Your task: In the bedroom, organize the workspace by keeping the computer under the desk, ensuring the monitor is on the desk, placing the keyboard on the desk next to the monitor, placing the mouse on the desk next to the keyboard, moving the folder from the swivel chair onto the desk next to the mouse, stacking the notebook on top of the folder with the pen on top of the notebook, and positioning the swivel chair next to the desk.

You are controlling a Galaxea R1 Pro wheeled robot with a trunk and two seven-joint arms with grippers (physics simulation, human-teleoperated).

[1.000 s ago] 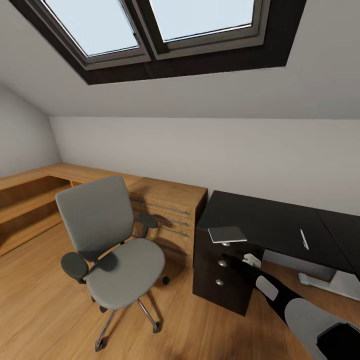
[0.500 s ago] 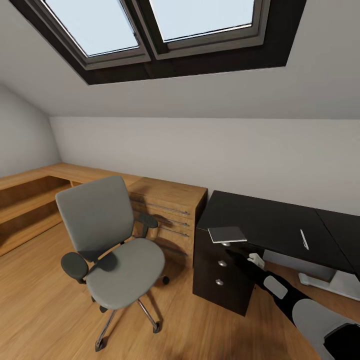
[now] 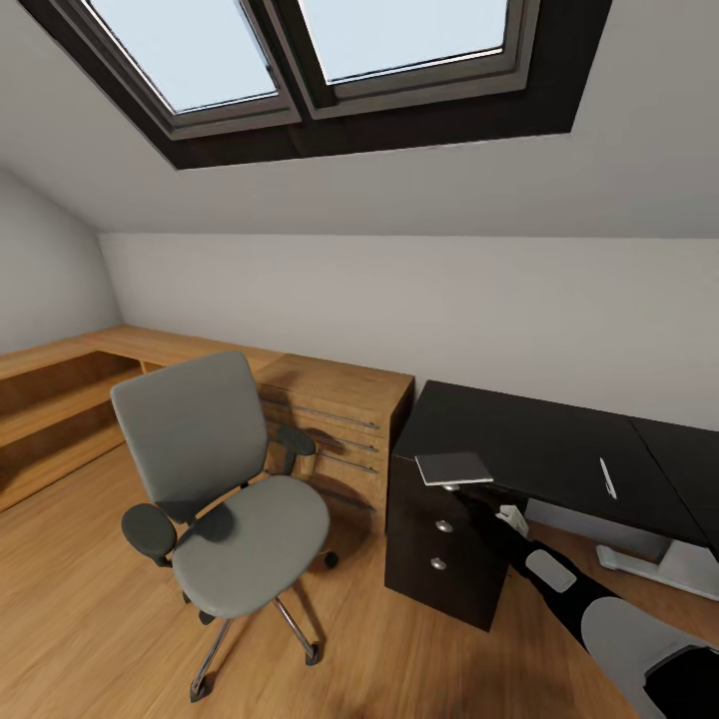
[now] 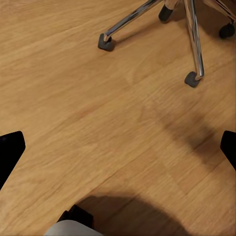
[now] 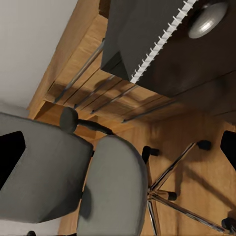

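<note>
while the head camera looks down into the attic bedroom, things run left to right like this:
shelving: a light wood shelf unit [image 3: 50,399] runs along the left wall under the slope.
swivel chair: the grey swivel chair [image 3: 215,479] stands on the wood floor [image 3: 80,619], seat bare, apart from the desk, its back toward the wood cabinet.
left gripper: its two dark fingertips [image 4: 11,152] sit wide apart above bare floor, near the chair's silver base [image 4: 191,44].
wood cabinet: the light wood cabinet [image 3: 340,429] with bar handles stands just beside the desk's left end.
desk: the black-topped desk [image 3: 539,444] has dark drawers with round silver knobs [image 3: 438,564].
notebook: the thin grey notebook [image 3: 452,467] lies on the desk's front left corner, overhanging the edge.
right gripper: reaching up just below the notebook [image 5: 147,39], its fingers [image 5: 10,157] spread wide, holding nothing.
pen: the white pen [image 3: 607,477] lies on the desk top, well right of the notebook.
</note>
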